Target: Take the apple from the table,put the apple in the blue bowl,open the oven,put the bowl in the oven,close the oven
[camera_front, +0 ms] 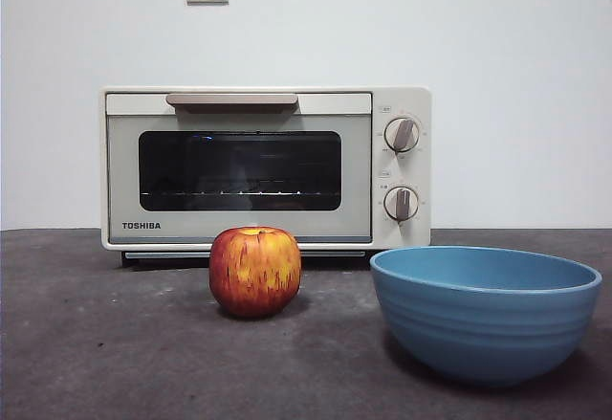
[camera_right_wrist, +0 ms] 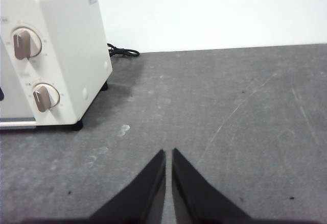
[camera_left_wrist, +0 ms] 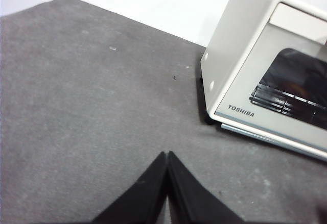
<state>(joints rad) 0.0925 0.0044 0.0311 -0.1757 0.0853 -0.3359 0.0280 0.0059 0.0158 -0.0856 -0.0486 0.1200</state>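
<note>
None of the five steps shows as done. In the front view the oven (camera_front: 266, 168) stands at centre-left with its door closed. The apple (camera_front: 255, 271) sits on the table (camera_front: 96, 343) at lower centre, and the blue bowl (camera_front: 485, 312) stands empty at lower right. The left gripper (camera_left_wrist: 167, 155) and right gripper (camera_right_wrist: 168, 152) hang over bare table, jaws nearly together and holding nothing.

Both end effectors (camera_left_wrist: 167, 155) (camera_right_wrist: 168, 152) closed, empty

Red-yellow streaked apple (camera_front: 254, 272), blue bowl (camera_front: 485, 320)
</note>
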